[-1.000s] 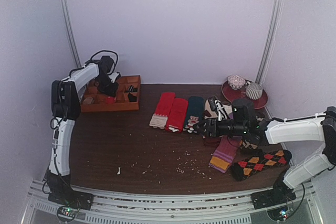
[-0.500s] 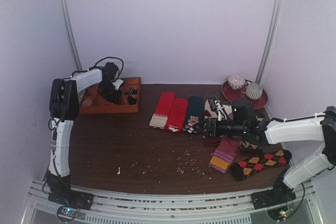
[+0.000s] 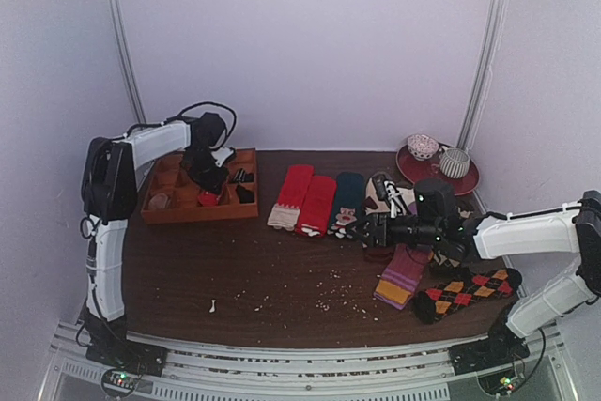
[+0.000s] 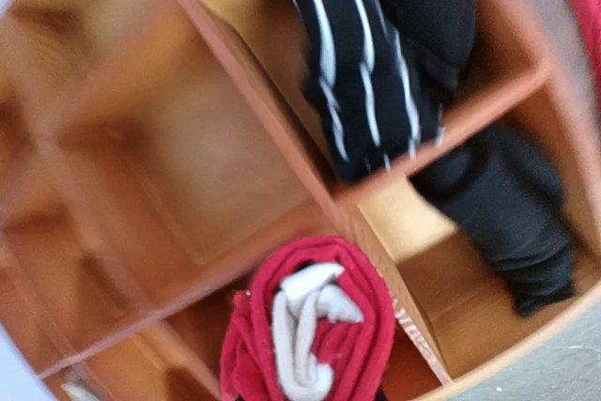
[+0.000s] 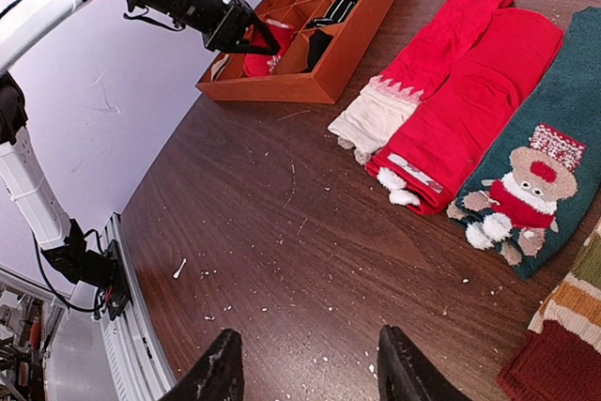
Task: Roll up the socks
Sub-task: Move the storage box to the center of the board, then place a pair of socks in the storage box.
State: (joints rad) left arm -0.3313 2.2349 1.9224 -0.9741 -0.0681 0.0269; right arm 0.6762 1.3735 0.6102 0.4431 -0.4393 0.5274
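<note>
The socks are a rolled red bundle (image 4: 371,326) with a cream end at its core. It sits in a near compartment of the orange wooden tray (image 4: 310,185). It also shows in the top view (image 3: 208,200) and in the right wrist view (image 5: 255,61). My left gripper (image 3: 211,191) reaches down into the tray and is shut on the bundle; its fingers barely show in the left wrist view. My right gripper (image 5: 305,368) is open and empty, hovering low over the bare brown table, right of centre in the top view (image 3: 362,227).
Black rolled socks (image 4: 376,53) fill other tray compartments. Two flat red socks (image 3: 305,199), a teal sock (image 3: 348,196), a purple sock with an orange end (image 3: 402,277) and an argyle sock (image 3: 467,291) lie on the table. A red plate with cups (image 3: 437,166) stands far right. Crumbs dot the near table.
My left gripper has moved right and nearer over the tray. The tray has shifted with it, toward the near right. The right arm has not moved.
</note>
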